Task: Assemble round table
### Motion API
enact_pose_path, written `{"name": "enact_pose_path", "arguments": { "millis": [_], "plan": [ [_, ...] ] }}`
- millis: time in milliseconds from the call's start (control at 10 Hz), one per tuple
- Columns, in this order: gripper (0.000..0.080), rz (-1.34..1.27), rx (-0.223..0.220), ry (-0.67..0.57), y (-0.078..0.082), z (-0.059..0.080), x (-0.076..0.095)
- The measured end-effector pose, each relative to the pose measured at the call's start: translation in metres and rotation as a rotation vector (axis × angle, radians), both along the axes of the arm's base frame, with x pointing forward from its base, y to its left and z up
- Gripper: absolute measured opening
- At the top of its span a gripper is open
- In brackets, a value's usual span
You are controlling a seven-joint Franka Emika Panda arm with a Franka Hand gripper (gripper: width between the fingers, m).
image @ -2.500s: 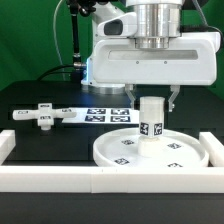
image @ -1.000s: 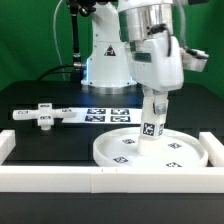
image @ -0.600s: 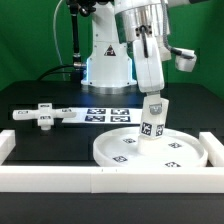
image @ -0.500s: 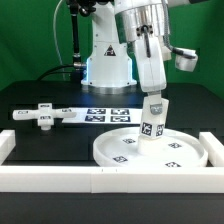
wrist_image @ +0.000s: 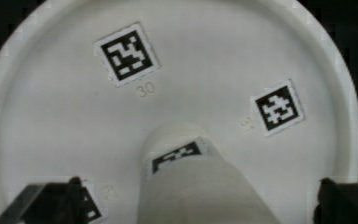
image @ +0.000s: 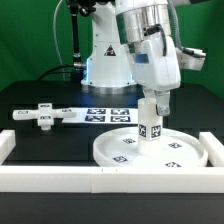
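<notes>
The white round disc [image: 176,152] lies flat on the table near the front rail. It fills the wrist view [wrist_image: 194,60] with its tags showing. The short cylindrical leg [image: 150,124] stands upright at the disc's centre and also shows in the wrist view [wrist_image: 208,180]. My gripper [image: 153,101] is over the leg's top, one finger on each side of it. In the wrist view the gripper [wrist_image: 201,202] is open, and a strip of disc shows between each dark finger [wrist_image: 59,202] and the leg. The cross-shaped base [image: 40,116] lies apart at the exterior view's left.
The marker board [image: 105,114] lies flat behind the disc. A long white border rail [image: 60,178] runs along the front, with raised ends at both sides. The robot's base [image: 105,60] stands at the back.
The hand has turned about the leg, from square-on through side-on to an oblique angle. The leg leaned slightly to the exterior view's right and now stands upright again.
</notes>
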State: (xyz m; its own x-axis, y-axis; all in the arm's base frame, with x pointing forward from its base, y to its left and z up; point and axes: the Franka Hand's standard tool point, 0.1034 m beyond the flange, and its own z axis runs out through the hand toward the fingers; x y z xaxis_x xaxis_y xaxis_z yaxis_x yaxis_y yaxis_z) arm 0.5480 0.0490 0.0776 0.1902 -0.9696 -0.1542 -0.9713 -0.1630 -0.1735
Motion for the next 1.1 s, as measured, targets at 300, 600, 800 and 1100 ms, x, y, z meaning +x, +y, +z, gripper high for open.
{"name": "enact_pose_path", "arguments": {
  "millis": [300,600,800,1100],
  "plan": [
    [0.0649,0.281,-0.05,-0.027,0.0,0.0012,0.0014],
    [0.0649,0.463,-0.097,-0.075,-0.0026,0.0008,0.0023],
    [0.0649,0.583,-0.114,-0.095,-0.003,0.0007,0.0023],
    [0.0649,0.917,-0.19,-0.122,-0.0047,0.0022,0.0068]
  ]
}}
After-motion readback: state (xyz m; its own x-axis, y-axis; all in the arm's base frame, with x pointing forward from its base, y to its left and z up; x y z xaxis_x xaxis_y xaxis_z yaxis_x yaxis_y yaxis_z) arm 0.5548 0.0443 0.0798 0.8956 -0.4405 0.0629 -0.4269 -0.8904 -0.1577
